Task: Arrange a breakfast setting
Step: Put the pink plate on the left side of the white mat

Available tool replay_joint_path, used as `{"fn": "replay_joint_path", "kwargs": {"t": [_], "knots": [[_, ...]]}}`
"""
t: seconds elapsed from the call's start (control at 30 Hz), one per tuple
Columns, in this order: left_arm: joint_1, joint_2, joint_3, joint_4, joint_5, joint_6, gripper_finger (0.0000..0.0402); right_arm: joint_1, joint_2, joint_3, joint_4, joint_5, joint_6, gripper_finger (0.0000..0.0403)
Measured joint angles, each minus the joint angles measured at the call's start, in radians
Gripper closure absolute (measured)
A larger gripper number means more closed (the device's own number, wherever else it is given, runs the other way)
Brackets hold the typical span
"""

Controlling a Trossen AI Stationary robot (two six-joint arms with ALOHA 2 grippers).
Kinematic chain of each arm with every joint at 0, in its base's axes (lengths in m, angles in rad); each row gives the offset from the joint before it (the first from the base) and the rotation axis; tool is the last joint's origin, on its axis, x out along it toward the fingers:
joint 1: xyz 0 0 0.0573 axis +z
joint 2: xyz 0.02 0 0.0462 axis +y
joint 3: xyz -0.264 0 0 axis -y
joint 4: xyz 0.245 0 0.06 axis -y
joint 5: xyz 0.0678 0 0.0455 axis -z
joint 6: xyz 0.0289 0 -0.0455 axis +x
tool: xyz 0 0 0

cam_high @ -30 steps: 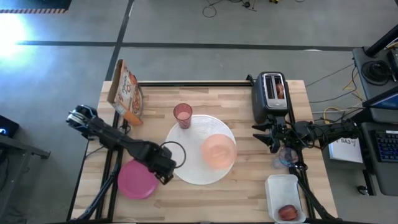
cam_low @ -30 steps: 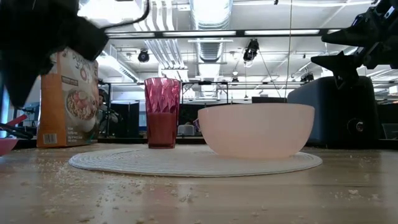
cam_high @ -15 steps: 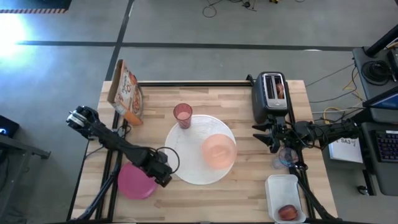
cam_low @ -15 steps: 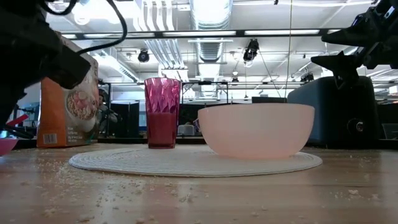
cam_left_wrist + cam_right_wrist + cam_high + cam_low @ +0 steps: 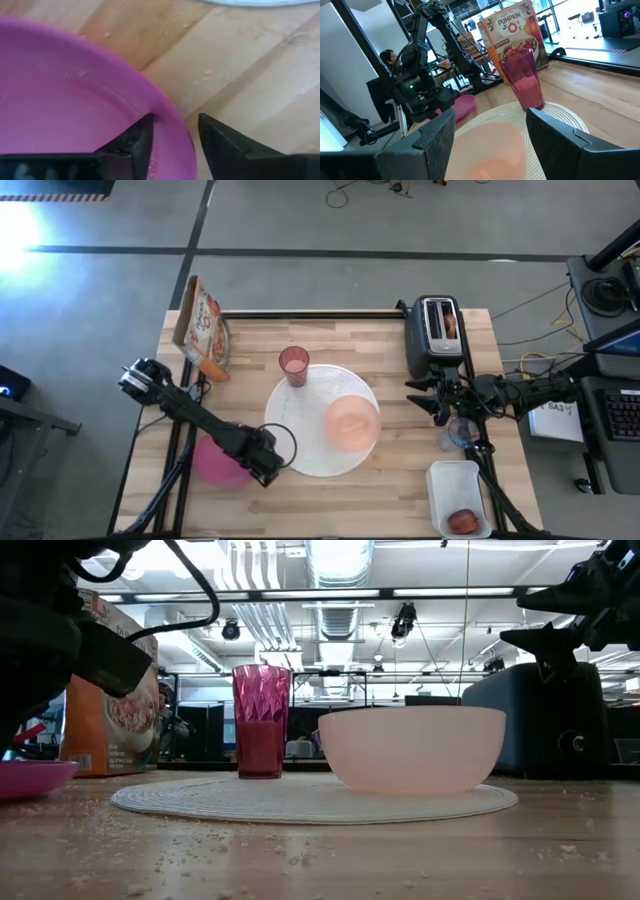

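Observation:
The magenta bowl (image 5: 212, 460) sits on its base at the table's near left. My left gripper (image 5: 265, 470) is down at the part of its rim nearest the plate, one finger on each side of the rim. The white plate (image 5: 300, 452) lies mid-table. It carries the peach bowl (image 5: 351, 423) and the pink tumbler (image 5: 293, 366). My right gripper (image 5: 440, 402) is open and empty beside the toaster (image 5: 436, 335), which holds the round bread (image 5: 450, 325). The clear cup (image 5: 462, 430) stands near it. The red fruit (image 5: 463, 520) lies in the white tub (image 5: 458, 480). The spoon is out of view. My left gripper stands astride the magenta bowl's rim (image 5: 175, 131), on the side toward the plate. One finger (image 5: 132, 145) is inside the bowl and one (image 5: 222, 147) is outside, coming from above and pointing down. I cannot tell whether the fingers touch the rim. The bowl rests on the table.
A cereal box (image 5: 203, 325) stands at the far left corner, and crumbs lie over the wood. The toaster stands at the far right and the tub at the near right corner. A person (image 5: 387, 60) shows in the room beyond the table.
My left gripper has gone down and a little toward the table's near edge, onto the magenta bowl's rim. In the low view the bowl now shows farther in from the left.

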Motion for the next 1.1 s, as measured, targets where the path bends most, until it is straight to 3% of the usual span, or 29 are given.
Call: {"fn": "replay_joint_path", "kwargs": {"t": [0.33, 0.63, 0.87, 1.1], "knots": [[-0.03, 0.0, 0.007, -0.056, 0.0, -0.006, 0.037, 0.0, 0.0, 0.0, 0.0, 0.0, 0.0, 0.017], [-0.043, 0.0, 0.092, -0.148, 0.007, 0.065, 0.039, 0.0, 0.0, 0.0, 0.0, 0.0, 0.0, 0.017], [-0.037, 0.0, 0.155, -0.207, -0.07, 0.272, 0.0393, 0.0, 0.0, 0.0, 0.0, 0.0, 0.0, 0.017], [-0.028, 0.015, 0.174, -0.204, -0.202, 0.617, 0.0394, 0.0, 0.0, 0.0, 0.0, 0.0, 0.0, 0.017]]}}
